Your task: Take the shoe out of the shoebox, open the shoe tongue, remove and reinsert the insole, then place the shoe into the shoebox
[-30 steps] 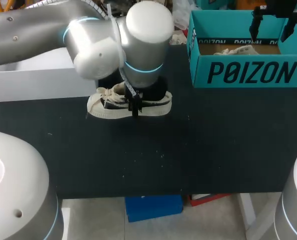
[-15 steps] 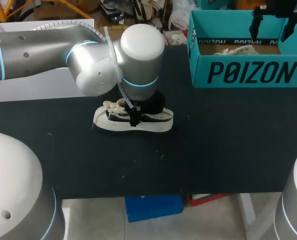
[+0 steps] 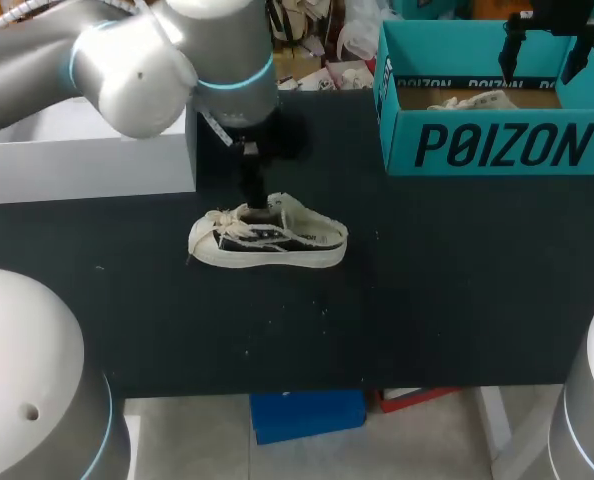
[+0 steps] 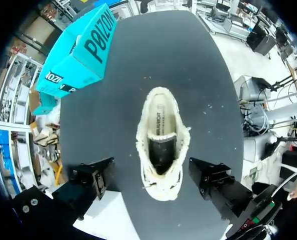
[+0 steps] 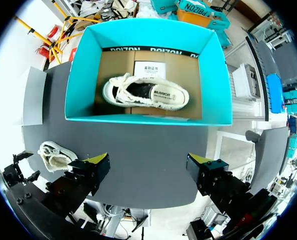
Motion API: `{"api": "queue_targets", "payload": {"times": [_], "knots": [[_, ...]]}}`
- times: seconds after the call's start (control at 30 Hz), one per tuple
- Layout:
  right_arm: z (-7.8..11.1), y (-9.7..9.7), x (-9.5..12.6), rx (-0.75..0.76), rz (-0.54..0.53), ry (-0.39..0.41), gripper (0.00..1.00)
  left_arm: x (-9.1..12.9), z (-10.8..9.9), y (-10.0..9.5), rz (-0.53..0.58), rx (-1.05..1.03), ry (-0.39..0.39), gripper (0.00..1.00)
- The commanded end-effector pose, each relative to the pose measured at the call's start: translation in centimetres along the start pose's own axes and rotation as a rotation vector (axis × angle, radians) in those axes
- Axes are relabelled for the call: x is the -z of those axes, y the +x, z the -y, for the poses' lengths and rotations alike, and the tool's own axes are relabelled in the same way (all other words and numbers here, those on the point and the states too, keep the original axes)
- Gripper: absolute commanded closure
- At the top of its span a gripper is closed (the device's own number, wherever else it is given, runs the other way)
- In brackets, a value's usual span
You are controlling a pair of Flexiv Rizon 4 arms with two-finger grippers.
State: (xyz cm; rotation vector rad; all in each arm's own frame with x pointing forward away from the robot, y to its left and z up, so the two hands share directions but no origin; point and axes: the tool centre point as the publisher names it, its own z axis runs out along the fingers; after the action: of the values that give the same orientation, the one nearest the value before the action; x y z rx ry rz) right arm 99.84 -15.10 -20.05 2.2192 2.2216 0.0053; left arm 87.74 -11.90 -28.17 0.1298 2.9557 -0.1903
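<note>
As the left arm [image 3: 127,60] lifts clear, the cream-and-black canvas low-top sneaker [image 3: 267,238] stands alone on its sole, centre-left in the head view, on the black table top [image 3: 427,300]. A second ago that arm hung low over it, hiding the middle of the shoe. Now it is up and back toward the upper left of the frame, and the sneaker sits a touch further right than it did.

The left gripper [image 4: 152,172] hangs straight above the shoe with its fingers spread wide, one to either side, neither touching, nothing held. Its wrist camera looks right down the opening: a pale insole [image 4: 161,122] lies in the heel, with darker lining toward the laces.

At the upper right, the teal cardboard shoebox [image 3: 487,145] hasn't budged. The right gripper [image 5: 149,162] hovers above it, fingers also wide and empty. A second sneaker of the same kind [image 5: 146,92] lies in the box. A white rectangular box [image 3: 87,165] sits at the left edge, partly behind the arm.

What it means: the shoe is out of the box and let go, so the take-out step looks done. The insole looks seated — whether that comes before or after the insole work, I can't tell. In my judgement, any next grasp needs a fresh descent.
</note>
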Motion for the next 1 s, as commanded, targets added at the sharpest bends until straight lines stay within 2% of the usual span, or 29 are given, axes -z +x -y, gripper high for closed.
{"api": "queue_targets", "payload": {"times": [0.03,0.23,0.3,0.5,1.0], "knots": [[-0.1,0.0,0.0,-0.001,0.0,0.001,0.0,4.7,-3.5,0.9,-0.002,-0.012,0.171,0.0],[-0.1,0.0,0.0,-0.001,0.0,0.001,0.0,5.8,-5.4,1.5,-0.058,-0.039,0.348,0.0],[-0.1,0.0,0.0,-0.001,0.0,0.001,0.0,6.0,-6.0,1.6,-0.045,-0.05,0.335,0.0],[-0.1,0.0,0.0,-0.001,0.0,0.001,0.0,7.1,-7.4,2.4,-0.033,-0.186,0.434,0.0],[-0.1,0.0,0.0,-0.001,0.0,0.001,0.0,7.1,-7.4,2.4,-0.033,-0.186,0.434,0.0]]}}
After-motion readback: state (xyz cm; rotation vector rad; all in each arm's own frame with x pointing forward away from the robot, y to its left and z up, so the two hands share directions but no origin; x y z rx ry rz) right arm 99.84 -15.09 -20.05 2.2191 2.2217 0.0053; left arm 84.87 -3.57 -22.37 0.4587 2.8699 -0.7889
